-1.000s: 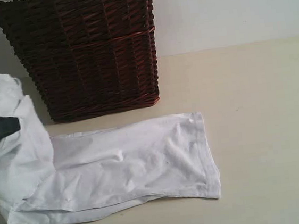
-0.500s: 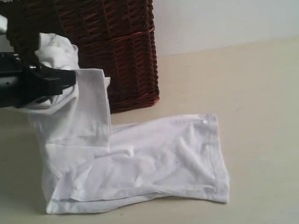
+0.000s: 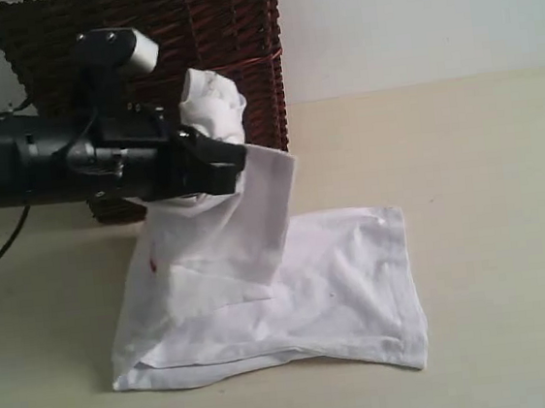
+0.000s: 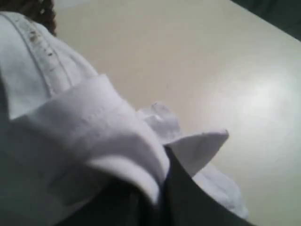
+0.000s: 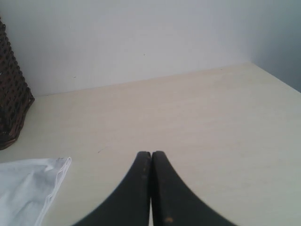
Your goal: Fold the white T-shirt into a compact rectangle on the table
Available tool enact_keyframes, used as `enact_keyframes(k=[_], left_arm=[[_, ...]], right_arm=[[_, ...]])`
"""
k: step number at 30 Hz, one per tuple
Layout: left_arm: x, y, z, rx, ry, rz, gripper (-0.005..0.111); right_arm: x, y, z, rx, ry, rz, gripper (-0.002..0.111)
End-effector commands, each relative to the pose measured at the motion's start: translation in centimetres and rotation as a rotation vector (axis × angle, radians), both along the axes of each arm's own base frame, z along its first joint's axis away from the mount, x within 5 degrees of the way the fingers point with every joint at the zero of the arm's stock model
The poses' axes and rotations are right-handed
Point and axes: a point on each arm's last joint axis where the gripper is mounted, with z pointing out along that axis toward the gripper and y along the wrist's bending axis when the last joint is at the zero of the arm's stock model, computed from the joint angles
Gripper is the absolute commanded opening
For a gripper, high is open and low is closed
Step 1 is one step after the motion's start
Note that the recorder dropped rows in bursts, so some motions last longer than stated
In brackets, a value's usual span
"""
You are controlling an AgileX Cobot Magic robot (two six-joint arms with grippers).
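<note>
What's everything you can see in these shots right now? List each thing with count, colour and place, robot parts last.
white T-shirt: one, white; mostly flat on the table at mid-scene, one end held up in the left gripper.
wicker basket: one, dark red-brown; standing at the back left of the table, behind the shirt.
table: one, cream-beige; under everything.
wall: one, pale grey-white; behind the table.
left gripper: one, black; shut on the bunched shirt end, raised in front of the basket.
right gripper: one, black; shut and empty, over bare table, seen only in its wrist view.
</note>
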Motion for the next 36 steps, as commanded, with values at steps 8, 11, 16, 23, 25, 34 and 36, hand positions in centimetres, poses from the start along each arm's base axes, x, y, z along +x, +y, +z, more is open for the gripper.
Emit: enact_keyframes(k=[8,11,16,23,25,34,36], left_arm=[[-1.5,-7.8,-3.8,0.081,0.028,-0.190,0.000],[-1.2,-9.1,-4.8,0.090,0.039,-0.210,0.000],[-0.1,-9.9,-4.5,0.086,0.015,-0.189,0.000],[1.5,-8.8,-4.7,0.203,-0.041,-0.015,0.000],[1.8,-8.5,-4.7,0.226,-0.049,0.020,0.000],[5.0,-4.8,-4.8,0.230,-0.014,0.202,0.000],[6.2,-2.9,-4.1,0.221,-0.019,0.257,0.000]], right_arm=[[0.0,0.0,0.0,0.002,-0.010,-0.008,0.000],[0.0,0.0,0.0,0.002,-0.010,-0.008,0.000],[0.0,0.0,0.0,0.002,-0.010,-0.008,0.000],[0.0,0.0,0.0,0.002,-0.010,-0.008,0.000],[0.0,0.0,0.0,0.002,-0.010,-0.008,0.000],[0.0,0.0,0.0,0.002,-0.010,-0.008,0.000],[0.0,0.0,0.0,0.002,-0.010,-0.008,0.000]])
